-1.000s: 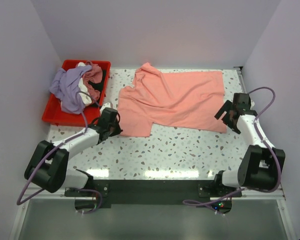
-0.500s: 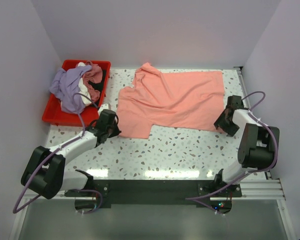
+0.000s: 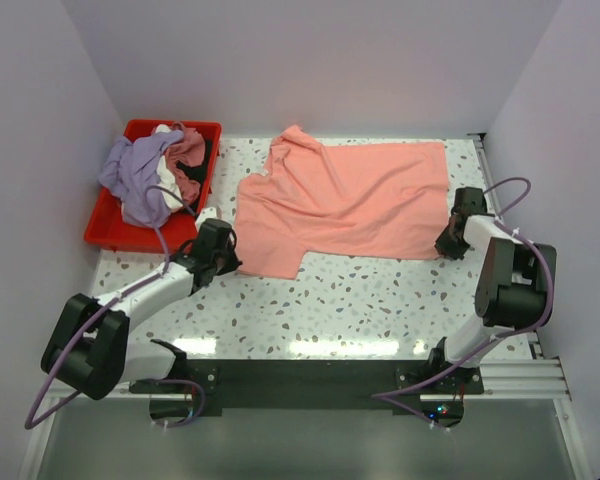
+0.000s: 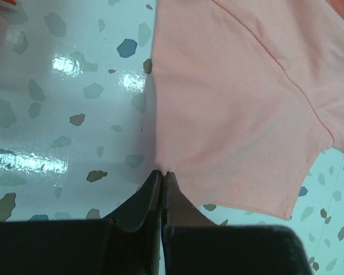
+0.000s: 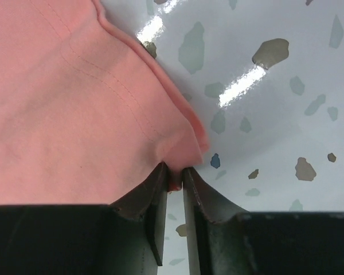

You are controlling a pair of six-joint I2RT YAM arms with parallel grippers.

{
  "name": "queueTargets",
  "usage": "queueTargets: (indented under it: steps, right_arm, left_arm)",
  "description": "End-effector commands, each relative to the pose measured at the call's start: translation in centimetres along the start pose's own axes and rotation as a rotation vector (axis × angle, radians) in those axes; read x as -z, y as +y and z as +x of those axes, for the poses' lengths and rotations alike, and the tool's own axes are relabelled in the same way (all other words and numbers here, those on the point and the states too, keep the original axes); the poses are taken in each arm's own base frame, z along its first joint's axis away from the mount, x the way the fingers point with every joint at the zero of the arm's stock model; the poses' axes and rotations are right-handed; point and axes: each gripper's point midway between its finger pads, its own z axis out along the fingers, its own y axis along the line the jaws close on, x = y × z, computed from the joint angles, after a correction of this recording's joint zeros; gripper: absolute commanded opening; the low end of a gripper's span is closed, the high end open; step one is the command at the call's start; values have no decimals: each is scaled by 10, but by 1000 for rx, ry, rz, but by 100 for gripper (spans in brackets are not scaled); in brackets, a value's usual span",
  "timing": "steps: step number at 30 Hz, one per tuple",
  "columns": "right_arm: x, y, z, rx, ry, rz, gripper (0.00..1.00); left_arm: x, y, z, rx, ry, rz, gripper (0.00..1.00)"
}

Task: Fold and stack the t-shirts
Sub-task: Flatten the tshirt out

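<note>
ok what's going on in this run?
Both arms are on the salmon-pink t-shirt, which lies spread flat on the table. The left pincer is shut at the edge of a sleeve, apparently pinching it. The right pincer is shut on a hem corner at the opposite end. No fold made yet. The other t-shirts sit heaped in the red bin.

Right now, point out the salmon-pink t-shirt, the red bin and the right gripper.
salmon-pink t-shirt [image 3: 360, 200]: top external view, middle of body.
red bin [image 3: 104, 230]: top external view, bare near wall.
right gripper [image 5: 173, 176]: right wrist view, between its fingertips.
</note>
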Motion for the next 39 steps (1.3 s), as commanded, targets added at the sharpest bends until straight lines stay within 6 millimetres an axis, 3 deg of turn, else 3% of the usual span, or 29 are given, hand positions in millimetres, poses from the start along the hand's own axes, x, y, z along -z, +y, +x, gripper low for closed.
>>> queueTargets:
  steps: [1,4,5,10,14,17,18,20,21,23,24,25,26,27,29,30,32,33,34,35,36,37,39]
  right_arm:
    - [-7,2,16,-5,41,-31,19]
    - [5,1,13,-13,17,-43,8]
    - [7,1,12,-16,10,-47,1]
    - [35,7,-2,-7,-47,-106,0]
    - [83,10,-30,-10,-152,-159,0]
    - [127,15,-53,-1,-235,-213,0]
    - [139,14,-60,0,-261,-221,0]
    - [170,9,-77,-2,-325,-211,0]
    - [190,6,-84,-11,-371,-223,0]
    - [226,3,-99,-26,-442,-243,0]
    - [241,2,-104,-35,-470,-256,0]
    - [271,1,-113,-48,-529,-288,0]
    - [286,-1,-117,-50,-556,-299,0]
    - [305,-4,-120,-56,-593,-316,0]
    - [344,-12,-128,-54,-663,-329,0]
    - [359,-18,-130,-54,-696,-323,0]
    - [399,-32,-133,-52,-771,-323,0]
    - [411,-40,-135,-60,-801,-299,0]
    - [436,-49,-135,-70,-847,-303,0]
    - [448,-56,-135,-65,-874,-293,0]
    - [460,-62,-134,-73,-899,-288,0]
    - [483,-73,-133,-89,-946,-286,0]
    - [506,-85,-131,-105,-1003,-281,0]
  left_arm:
    - [5,-3,-11,-15,-46,8,0]
    - [9,-8,-16,-7,-58,26,0]
    - [10,-9,-17,-8,-61,30,0]
    - [25,-29,-43,15,-118,93,0]
    - [53,-58,-82,40,-210,189,0]
    - [89,-80,-124,63,-323,272,0]
    - [110,-91,-145,68,-382,313,0]
    - [133,-99,-165,78,-434,341,0]
    - [159,-107,-188,82,-499,375,0]
    - [187,-114,-208,77,-560,411,0]
    - [219,-120,-227,80,-629,452,0]
    - [234,-122,-236,82,-660,471,0]
    - [249,-124,-244,84,-690,488,0]
    - [283,-125,-260,91,-761,524,0]
    - [317,-125,-273,99,-829,561,0]
    - [351,-124,-283,99,-894,598,0]
    - [384,-122,-292,95,-954,632,0]
    - [416,-119,-301,96,-1013,661,0]
    - [431,-118,-303,90,-1038,672,0]
    - [444,-116,-306,86,-1061,683,0]
    - [473,-112,-311,88,-1114,708,0]
    - [486,-111,-313,82,-1135,722,0]
    - [519,-108,-317,70,-1189,755,0]
